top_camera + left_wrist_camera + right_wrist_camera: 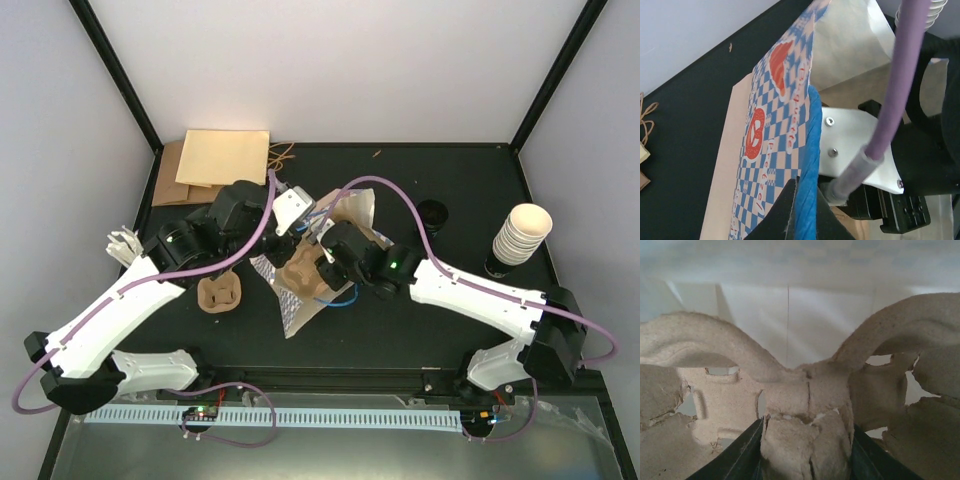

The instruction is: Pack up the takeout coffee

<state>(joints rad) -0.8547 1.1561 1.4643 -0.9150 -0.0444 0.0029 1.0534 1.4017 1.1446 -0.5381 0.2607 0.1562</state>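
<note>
Roughly halfway, I'd judge: left gripper (804, 215) pinched shut on the checked bag (770, 140) edge, right gripper (805, 460) part-closed on the pulp carrier (805, 390) at the bag mouth, black lid (432, 213) unpacked beside the cup stack (520, 235), lone cup not discernible.

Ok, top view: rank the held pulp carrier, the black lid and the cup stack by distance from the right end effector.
1. pulp carrier, centre, gripped by the right end effector.
2. black lid, behind and to the right.
3. cup stack, far right.
</note>
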